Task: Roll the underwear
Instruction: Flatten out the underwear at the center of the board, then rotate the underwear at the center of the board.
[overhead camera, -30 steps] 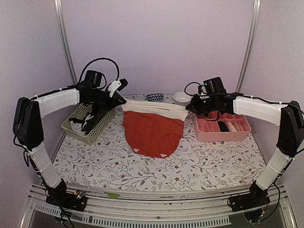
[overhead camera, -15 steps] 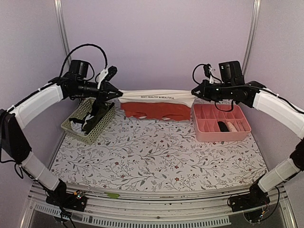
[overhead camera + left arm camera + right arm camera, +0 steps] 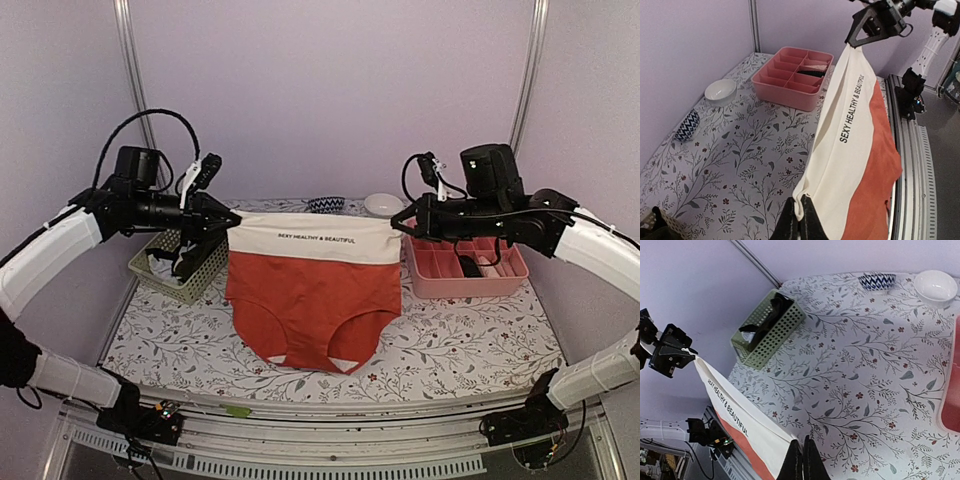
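Holding red-orange underwear (image 3: 315, 300) taut crosswise, waistband corners pinched in left gripper (image 3: 226, 214) and right gripper (image 3: 400, 222); apparently dangling above table (image 3: 480, 335).

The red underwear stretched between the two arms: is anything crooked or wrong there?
Nothing stands out. The underwear hangs flat and roughly level, its cream waistband pulled taut between the left hand and the right hand, each shut on a corner.

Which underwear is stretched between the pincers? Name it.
The red-orange cloth underwear with cream-white waistband, held aloft; the black one lies in the pale green perforated basket.
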Available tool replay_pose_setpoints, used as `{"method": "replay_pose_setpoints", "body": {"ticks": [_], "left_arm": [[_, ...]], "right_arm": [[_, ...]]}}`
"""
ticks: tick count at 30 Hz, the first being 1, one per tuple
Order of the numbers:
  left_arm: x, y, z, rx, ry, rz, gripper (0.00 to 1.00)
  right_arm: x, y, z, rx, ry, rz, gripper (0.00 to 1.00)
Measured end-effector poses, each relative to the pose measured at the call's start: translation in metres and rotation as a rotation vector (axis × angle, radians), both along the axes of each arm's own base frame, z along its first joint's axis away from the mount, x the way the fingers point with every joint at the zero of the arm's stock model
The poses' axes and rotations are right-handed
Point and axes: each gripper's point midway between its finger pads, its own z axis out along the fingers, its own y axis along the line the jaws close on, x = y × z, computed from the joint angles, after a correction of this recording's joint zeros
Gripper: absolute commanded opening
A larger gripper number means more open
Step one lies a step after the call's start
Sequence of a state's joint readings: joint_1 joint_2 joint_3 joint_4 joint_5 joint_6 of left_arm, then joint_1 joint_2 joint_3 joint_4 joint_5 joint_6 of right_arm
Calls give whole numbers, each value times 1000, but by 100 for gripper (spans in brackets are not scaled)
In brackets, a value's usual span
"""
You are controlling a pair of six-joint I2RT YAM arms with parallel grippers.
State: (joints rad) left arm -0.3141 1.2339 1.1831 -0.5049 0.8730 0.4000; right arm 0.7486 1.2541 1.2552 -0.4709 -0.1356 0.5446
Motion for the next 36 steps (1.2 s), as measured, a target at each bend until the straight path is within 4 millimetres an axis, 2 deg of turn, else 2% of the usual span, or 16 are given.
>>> {"method": "replay_pose_setpoints", "body": {"ticks": [3, 4, 5, 7, 8, 10, 11, 13, 14, 17, 20, 25, 29, 32, 34, 36], "left_arm": [[42, -6, -45, 57, 120, 65, 1], [58, -8, -64, 80, 160, 88, 20], [70, -9, -80, 101, 197, 110, 37], [98, -9, -111, 146, 260, 160, 51], [114, -9, -125, 172, 284, 187, 55], [141, -6, -145, 214, 316, 233, 60], [154, -4, -152, 231, 322, 257, 66], [169, 6, -162, 261, 321, 304, 90], [170, 11, -165, 276, 320, 317, 95], [167, 26, -160, 295, 295, 360, 96], [154, 34, -144, 284, 256, 374, 96], [133, 33, -91, 167, 155, 355, 96], [117, 40, -51, 57, 85, 385, 96], [105, 32, -54, 64, 94, 299, 96], [99, 24, -75, 107, 144, 232, 96], [88, 15, -106, 162, 208, 182, 91]], "right_arm": [[34, -3, -51, -97, 104, -82, 3], [44, -6, -68, -129, 137, -114, 28], [58, -11, -89, -165, 183, -151, 43], [83, -24, -127, -227, 266, -229, 60], [93, -29, -139, -252, 294, -258, 65], [115, -38, -160, -294, 343, -315, 67], [126, -40, -165, -307, 354, -335, 67], [139, -43, -165, -313, 353, -356, 66], [142, -43, -163, -310, 347, -355, 66], [142, -35, -150, -283, 319, -308, 66], [135, -23, -151, -260, 317, -231, 65], [113, -4, -165, -229, 363, -82, 63], [97, 16, -162, -199, 361, 37, 58], [86, 29, -164, -188, 367, 114, 55], [79, 36, -173, -191, 385, 154, 50], [74, 44, -188, -200, 416, 187, 45]]}}
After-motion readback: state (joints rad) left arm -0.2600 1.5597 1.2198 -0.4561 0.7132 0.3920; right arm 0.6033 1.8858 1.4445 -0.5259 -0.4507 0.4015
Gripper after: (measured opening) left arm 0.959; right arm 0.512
